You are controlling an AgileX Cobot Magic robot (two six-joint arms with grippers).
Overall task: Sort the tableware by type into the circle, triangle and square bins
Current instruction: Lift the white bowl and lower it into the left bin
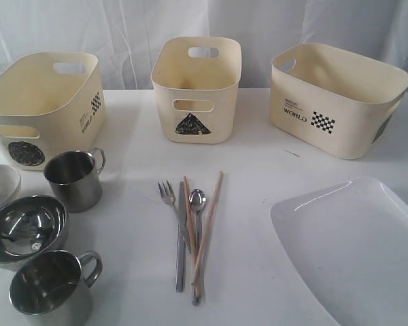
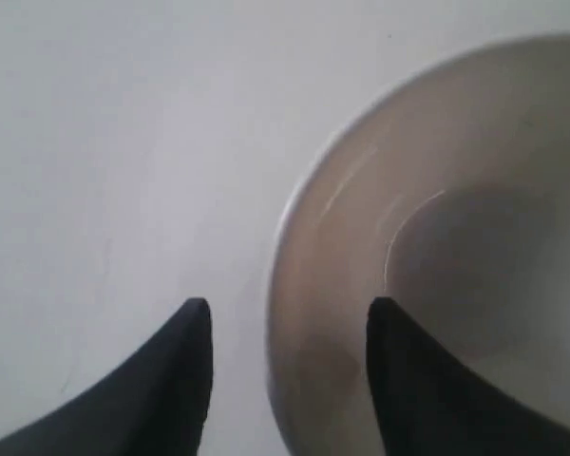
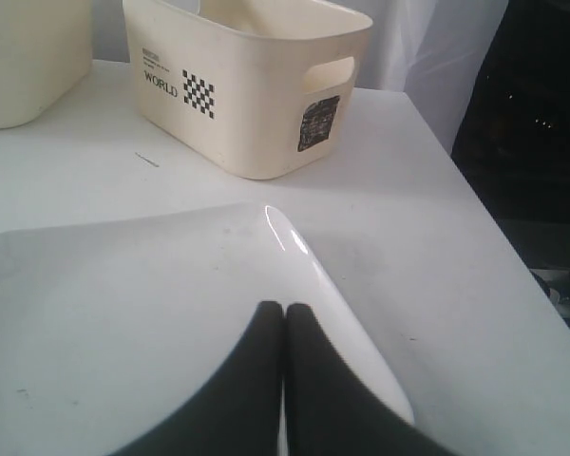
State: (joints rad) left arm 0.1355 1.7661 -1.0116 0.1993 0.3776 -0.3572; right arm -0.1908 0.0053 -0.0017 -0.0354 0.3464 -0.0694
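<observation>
My left gripper (image 2: 285, 309) is open and straddles the rim of the small white saucer (image 2: 437, 237): one finger over the saucer, the other over bare table. In the exterior view the saucer (image 1: 3, 185) lies at the far left edge. Near it stand two steel mugs (image 1: 71, 180) (image 1: 51, 288) and a steel bowl (image 1: 24, 227). Fork (image 1: 167, 195), knife (image 1: 181, 238), spoon (image 1: 198, 198) and chopsticks (image 1: 207, 224) lie together mid-table. My right gripper (image 3: 283, 309) is shut, empty, above the large white plate (image 3: 123, 313). At the back stand the circle bin (image 1: 47, 95), triangle bin (image 1: 196, 75) and square bin (image 1: 333, 102).
The square bin (image 3: 256, 85) stands just beyond the plate's far corner, with another cream bin (image 3: 28, 57) beside it. The table's right edge (image 3: 494, 247) runs close to the plate, with dark floor beyond. White curtain hangs behind the bins.
</observation>
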